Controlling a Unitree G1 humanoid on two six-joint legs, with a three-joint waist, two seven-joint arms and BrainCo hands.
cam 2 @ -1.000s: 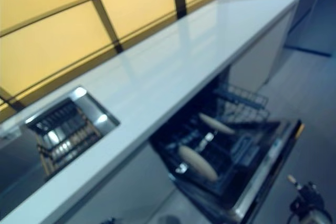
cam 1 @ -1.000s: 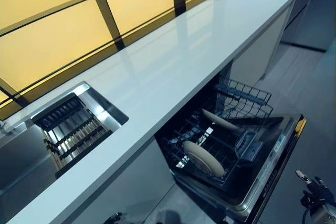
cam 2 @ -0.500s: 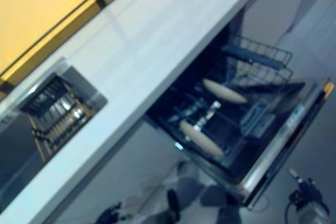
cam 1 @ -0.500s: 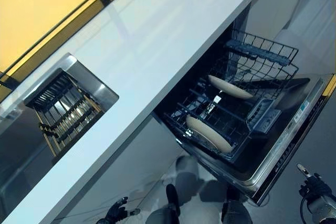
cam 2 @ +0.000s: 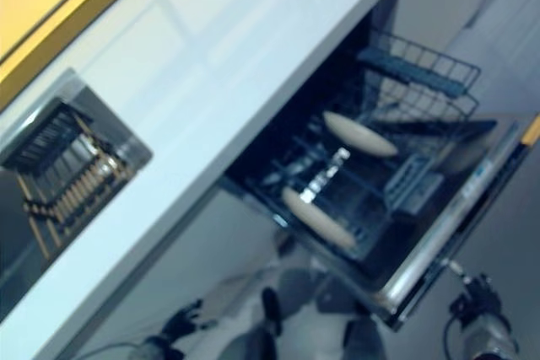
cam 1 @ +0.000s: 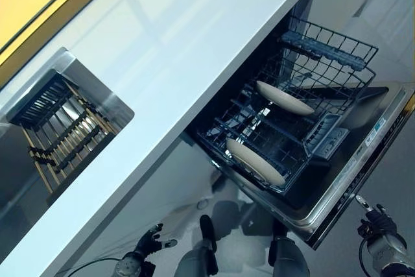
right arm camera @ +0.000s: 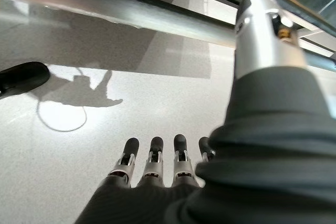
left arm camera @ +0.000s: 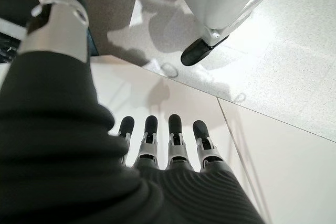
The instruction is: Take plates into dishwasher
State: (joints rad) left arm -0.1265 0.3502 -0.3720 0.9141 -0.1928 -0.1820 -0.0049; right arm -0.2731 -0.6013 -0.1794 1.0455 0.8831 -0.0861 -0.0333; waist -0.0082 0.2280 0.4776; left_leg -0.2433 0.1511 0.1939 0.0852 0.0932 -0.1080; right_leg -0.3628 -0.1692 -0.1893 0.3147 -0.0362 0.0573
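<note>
Two round cream plates [cam 1: 255, 161] [cam 1: 284, 98] are already standing on edge in the dark wire lower rack [cam 1: 305, 85] of the open steel-fronted dishwasher [cam 1: 350, 183], ahead of both hands. The left hand [left arm camera: 168, 148] and right hand [right arm camera: 152, 169] are hanging low with fingers straight, holding nothing. Any further plate would need fetching first, then slotting upright between free tines beside these.

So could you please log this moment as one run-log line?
dishwasher door: open | lower rack: two plates standing | left hand: open, empty, low | right hand: open, empty, low
</note>
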